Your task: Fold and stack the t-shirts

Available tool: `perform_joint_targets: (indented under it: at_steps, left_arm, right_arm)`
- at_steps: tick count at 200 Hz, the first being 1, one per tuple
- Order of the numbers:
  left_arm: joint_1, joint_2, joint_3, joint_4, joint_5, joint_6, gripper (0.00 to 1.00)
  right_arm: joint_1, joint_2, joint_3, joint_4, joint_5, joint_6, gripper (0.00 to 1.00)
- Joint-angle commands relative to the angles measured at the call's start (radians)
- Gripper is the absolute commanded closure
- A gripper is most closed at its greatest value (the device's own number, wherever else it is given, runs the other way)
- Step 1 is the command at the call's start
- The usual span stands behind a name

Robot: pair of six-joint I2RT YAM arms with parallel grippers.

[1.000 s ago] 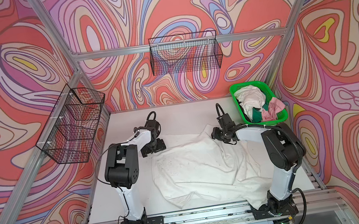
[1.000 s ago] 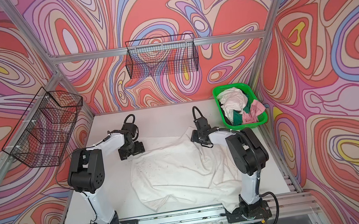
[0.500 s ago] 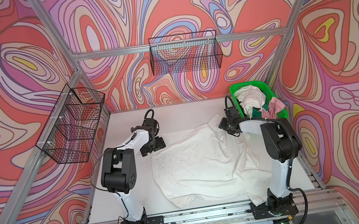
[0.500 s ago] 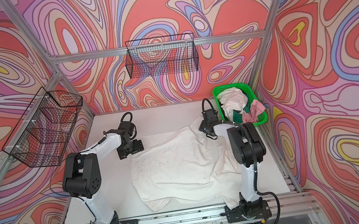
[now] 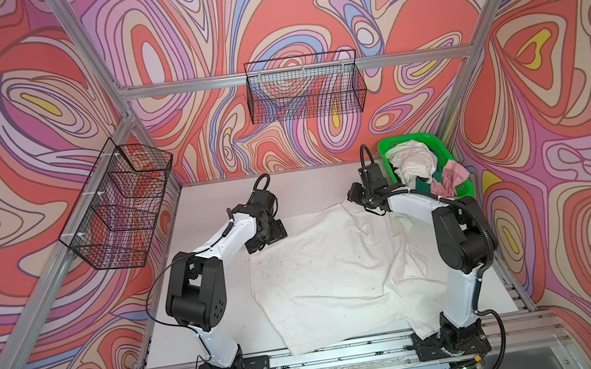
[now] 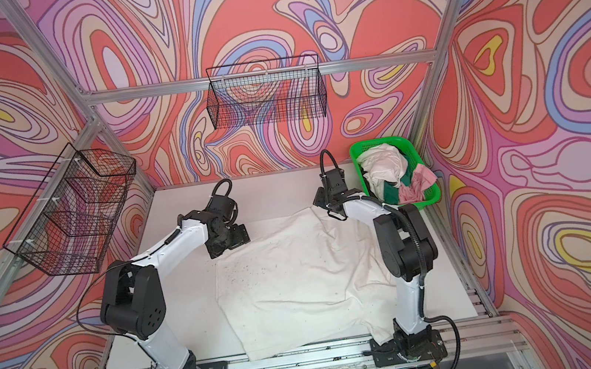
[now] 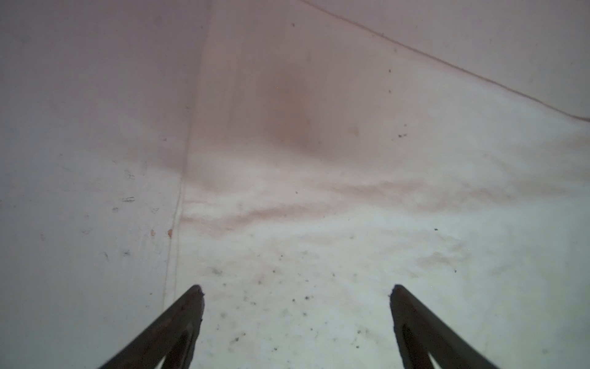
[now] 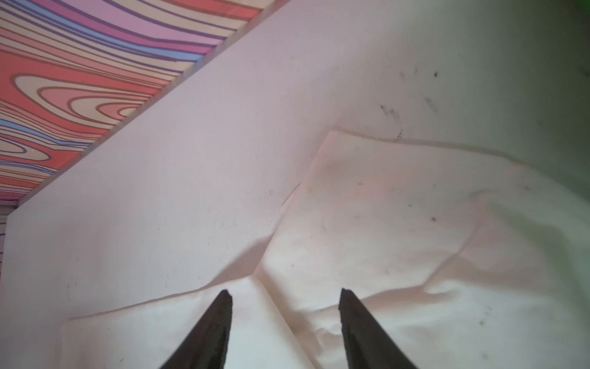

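Both jaws spread: left gripper (image 7: 296, 288) over 10 o'clock corner of white t-shirt (image 5: 337, 277), right gripper (image 8: 284, 291) over 1 o'clock corner.

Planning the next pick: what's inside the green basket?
The basket holds a crumpled white t-shirt on top, a dark green one and a pale pink one beside it. Whatever lies beneath them is covered.

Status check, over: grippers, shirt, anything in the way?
Both open: left gripper, right gripper, over shirt. Shirt spread, unfolded, creased. Only the basket close beside right gripper.
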Motion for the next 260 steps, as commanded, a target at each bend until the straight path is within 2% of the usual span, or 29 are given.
perform_joint_targets:
  at_steps: [1,50,82,102,153,166,176,182,200,216,231,248,260]
  left_arm:
    - [-0.016,0.058,0.011,-0.043,-0.021,-0.075,0.07]
    - [-0.001,0.161,0.031,-0.103,-0.064,-0.065,0.06]
    - [0.081,0.216,0.066,-0.117,-0.046,-0.025,0.07]
    - [0.116,0.267,0.119,-0.141,-0.061,0.011,0.07]
    - [0.139,0.372,0.241,-0.190,-0.100,0.083,0.07]
    - [0.162,0.396,0.283,-0.193,-0.077,0.114,0.16]
    - [0.187,0.408,0.315,-0.199,-0.052,0.113,0.19]
    - [0.199,0.412,0.339,-0.208,-0.048,0.115,0.17]
    - [0.220,0.426,0.412,-0.258,-0.127,0.164,0.14]
    - [0.292,0.424,0.414,-0.257,-0.016,0.146,0.15]
    - [0.339,0.419,0.428,-0.258,-0.037,0.154,0.15]
    - [0.390,0.421,0.455,-0.261,0.037,0.153,0.15]
    - [0.394,0.418,0.494,-0.276,0.057,0.157,0.14]
  right_arm:
    - [-0.007,0.062,0.024,-0.017,-0.021,-0.003,0.43]
    - [-0.060,0.123,-0.012,0.012,-0.034,0.012,0.44]
    - [-0.094,0.141,-0.004,0.010,-0.009,0.011,0.44]
    - [-0.104,0.176,0.024,0.002,-0.021,0.011,0.44]
    - [-0.122,0.223,0.067,-0.009,-0.004,0.016,0.44]
    - [-0.133,0.232,0.080,-0.008,-0.022,0.025,0.44]
    - [-0.134,0.242,0.104,-0.022,-0.033,0.024,0.44]
    - [-0.134,0.243,0.118,-0.032,-0.041,0.022,0.44]
    - [-0.134,0.234,0.137,-0.048,-0.053,0.016,0.44]
    - [-0.134,0.214,0.125,-0.050,-0.049,0.012,0.43]
    - [-0.134,0.201,0.126,-0.062,-0.049,0.007,0.42]
    - [-0.134,0.180,0.122,-0.060,-0.066,0.008,0.39]
    - [-0.134,0.166,0.134,-0.052,-0.078,-0.006,0.34]
